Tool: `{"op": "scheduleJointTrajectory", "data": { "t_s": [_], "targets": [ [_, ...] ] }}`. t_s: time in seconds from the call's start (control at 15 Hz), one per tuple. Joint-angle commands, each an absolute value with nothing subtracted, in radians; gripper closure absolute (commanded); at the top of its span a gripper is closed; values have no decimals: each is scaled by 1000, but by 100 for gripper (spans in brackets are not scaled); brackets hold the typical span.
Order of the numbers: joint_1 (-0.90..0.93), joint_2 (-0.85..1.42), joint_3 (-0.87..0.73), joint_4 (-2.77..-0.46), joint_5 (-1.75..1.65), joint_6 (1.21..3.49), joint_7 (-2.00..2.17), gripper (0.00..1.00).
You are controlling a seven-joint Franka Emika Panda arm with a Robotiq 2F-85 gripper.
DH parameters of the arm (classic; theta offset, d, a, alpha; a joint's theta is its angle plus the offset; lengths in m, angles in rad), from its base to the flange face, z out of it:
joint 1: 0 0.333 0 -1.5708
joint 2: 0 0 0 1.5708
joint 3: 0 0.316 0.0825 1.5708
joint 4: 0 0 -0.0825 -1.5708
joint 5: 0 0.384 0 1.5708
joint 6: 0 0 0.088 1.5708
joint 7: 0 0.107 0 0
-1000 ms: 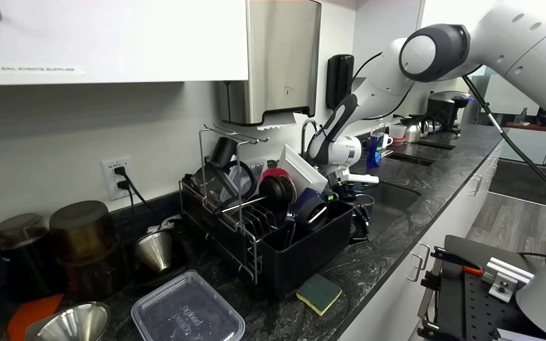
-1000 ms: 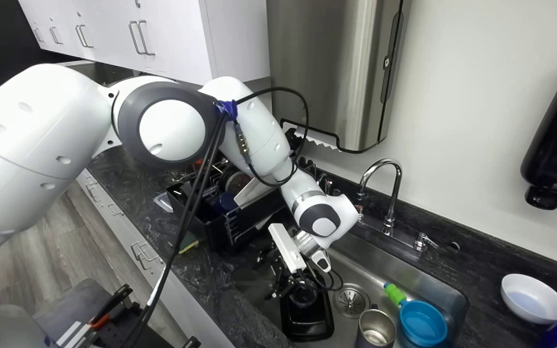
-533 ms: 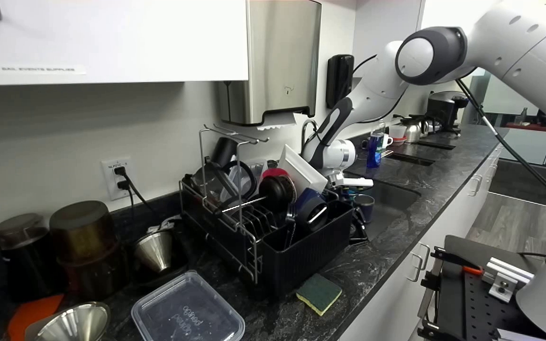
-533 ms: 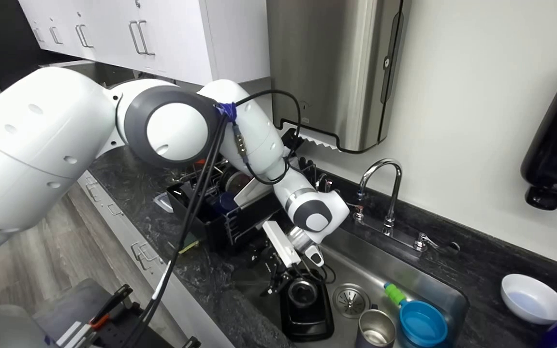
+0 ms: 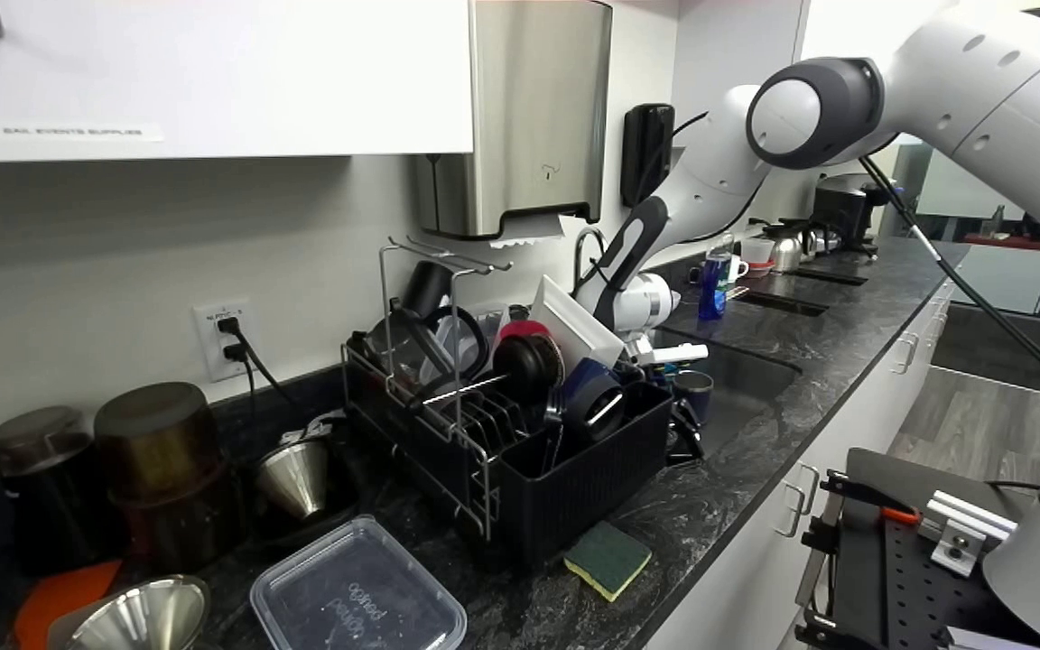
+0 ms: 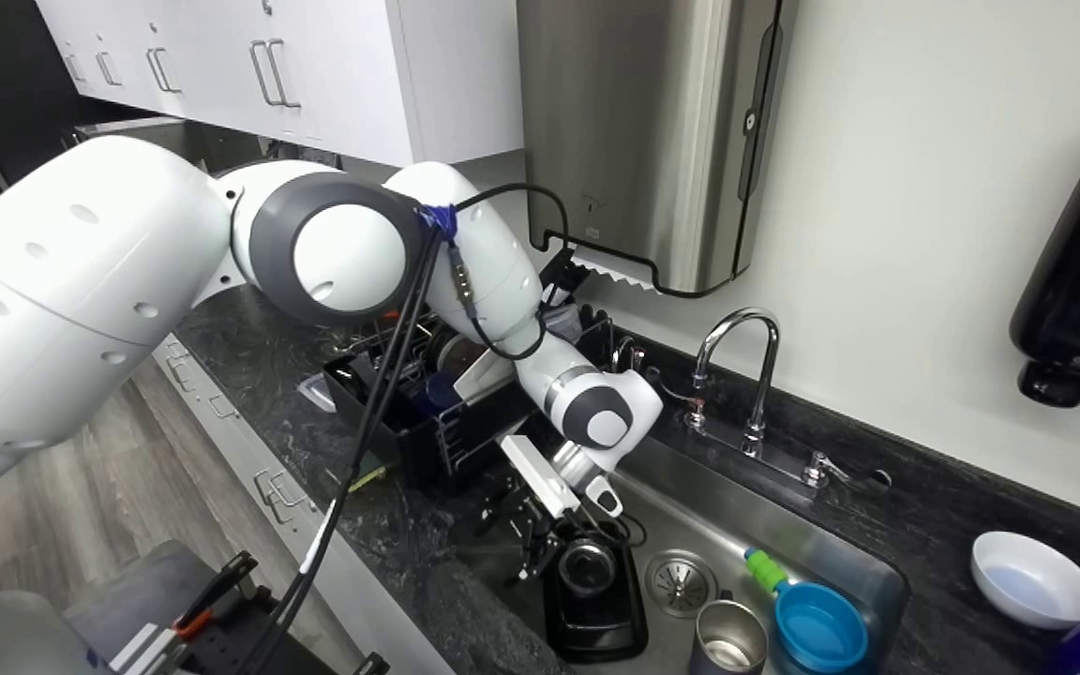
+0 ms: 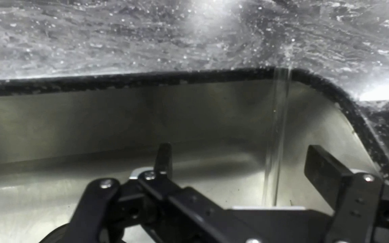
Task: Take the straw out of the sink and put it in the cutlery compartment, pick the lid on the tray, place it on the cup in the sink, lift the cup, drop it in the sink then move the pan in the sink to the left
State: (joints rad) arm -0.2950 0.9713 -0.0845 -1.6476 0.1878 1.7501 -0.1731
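Note:
A clear straw [image 7: 278, 135] leans upright in the corner of the steel sink [image 7: 113, 118], its top at the dark rim. My gripper [image 7: 239, 155] is open above the basin; in the wrist view the straw appears between its fingers, nearer the right one, with no visible contact. In an exterior view the gripper [image 6: 504, 548] hangs beside a black tray [image 6: 593, 626] bearing a round dark lid [image 6: 587, 567]. A metal cup [image 6: 730, 637] and a blue pan [image 6: 819, 623] with a green handle are in the sink. The cutlery compartment [image 5: 574, 496] seems to be the black rack's front bin.
The loaded dish rack [image 5: 457, 469] borders the sink on the gripper's side. A curved tap [image 6: 770, 375] rises behind the basin. On the counter are a white bowl [image 6: 1035, 579], a sponge [image 5: 608, 560] and a blue soap bottle [image 5: 715, 284].
The open gripper has shifted only slightly and is still by the tray. The lid and the cup show more fully now.

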Motion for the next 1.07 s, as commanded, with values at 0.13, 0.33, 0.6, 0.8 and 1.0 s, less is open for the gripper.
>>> {"op": "scheduleJointTrajectory", "data": {
  "t_s": [0.13, 0.33, 0.6, 0.8, 1.0],
  "targets": [
    [-277, 971, -91, -1644, 149, 1747, -162, 0],
    [-271, 963, -89, -1651, 137, 1749, -165, 0],
    [-262, 965, -85, -1652, 129, 1746, -171, 0],
    [-255, 966, -83, -1654, 127, 1746, -173, 0],
    [-253, 968, -83, -1659, 119, 1743, -174, 0]
  ]
}}
